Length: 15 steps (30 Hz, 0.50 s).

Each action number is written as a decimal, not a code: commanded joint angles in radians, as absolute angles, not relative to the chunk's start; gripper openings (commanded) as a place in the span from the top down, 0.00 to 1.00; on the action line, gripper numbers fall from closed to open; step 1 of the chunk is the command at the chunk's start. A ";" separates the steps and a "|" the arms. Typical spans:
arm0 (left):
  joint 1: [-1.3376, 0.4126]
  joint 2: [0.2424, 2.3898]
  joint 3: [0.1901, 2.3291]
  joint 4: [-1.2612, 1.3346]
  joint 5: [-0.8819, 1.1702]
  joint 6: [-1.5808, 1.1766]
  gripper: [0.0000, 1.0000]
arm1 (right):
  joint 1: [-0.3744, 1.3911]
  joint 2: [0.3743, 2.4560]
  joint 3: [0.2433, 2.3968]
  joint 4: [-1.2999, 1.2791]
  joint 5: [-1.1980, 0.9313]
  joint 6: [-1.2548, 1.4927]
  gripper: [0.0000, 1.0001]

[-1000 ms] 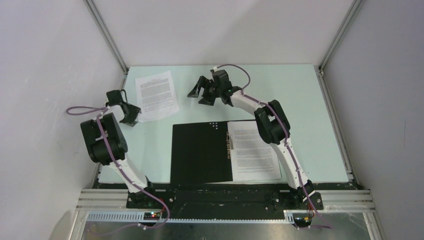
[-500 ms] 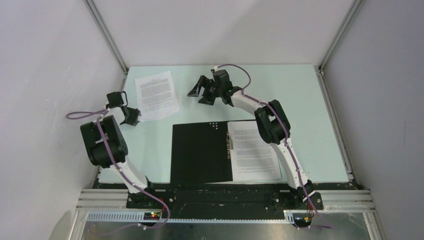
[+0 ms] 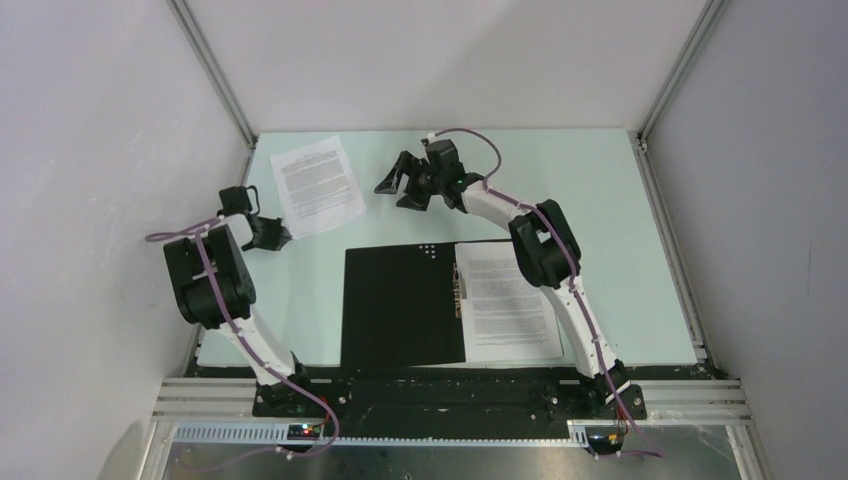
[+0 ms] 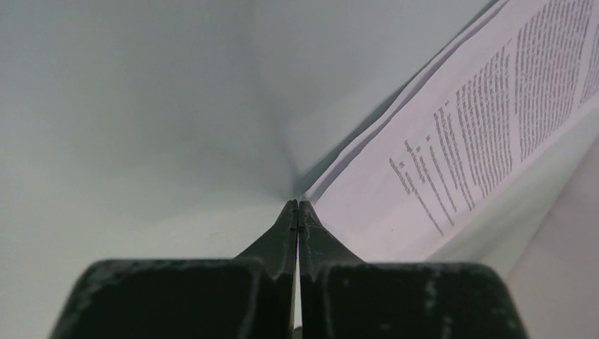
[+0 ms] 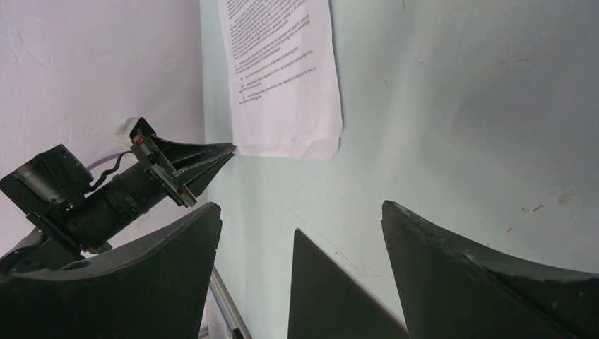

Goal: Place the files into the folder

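The loose sheet [image 3: 318, 187] lies at eleven o'clock from the open folder [image 3: 400, 305], and the second sheet [image 3: 505, 305] is already inside. My left gripper [image 3: 280, 237] has just pressed shut at the loose sheet's seven-o'clock corner. I can't tell if it caught paper. The right gripper [image 3: 400, 187] hangs spread.

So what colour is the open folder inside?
The folder is black inside; the top view shows it best.

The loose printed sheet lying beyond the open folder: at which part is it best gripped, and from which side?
Pinch its near-left corner, coming low from the left side. The sheet is thin and lies flat on the table, so only a corner offers a pinch; in the left wrist view this corner looks slightly raised, and the left gripper is shut right at it.
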<state>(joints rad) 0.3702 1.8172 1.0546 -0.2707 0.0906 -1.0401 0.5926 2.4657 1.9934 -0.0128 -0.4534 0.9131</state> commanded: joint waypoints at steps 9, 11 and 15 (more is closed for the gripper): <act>0.330 1.769 1.090 -0.268 0.283 -1.184 1.00 | 0.602 2.522 2.086 -0.097 -0.438 0.955 0.11; 0.326 1.762 1.086 -0.268 0.295 -1.189 1.00 | 0.604 2.535 2.106 -0.114 -0.431 0.964 0.11; 0.324 1.755 1.075 -0.267 0.325 -1.196 1.00 | 0.609 2.567 2.136 -0.127 -0.428 0.992 0.11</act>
<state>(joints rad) 0.3317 1.8137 1.0550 -0.2710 0.2665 -1.1641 0.6014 2.5366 2.0632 -0.1081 -0.4416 0.9543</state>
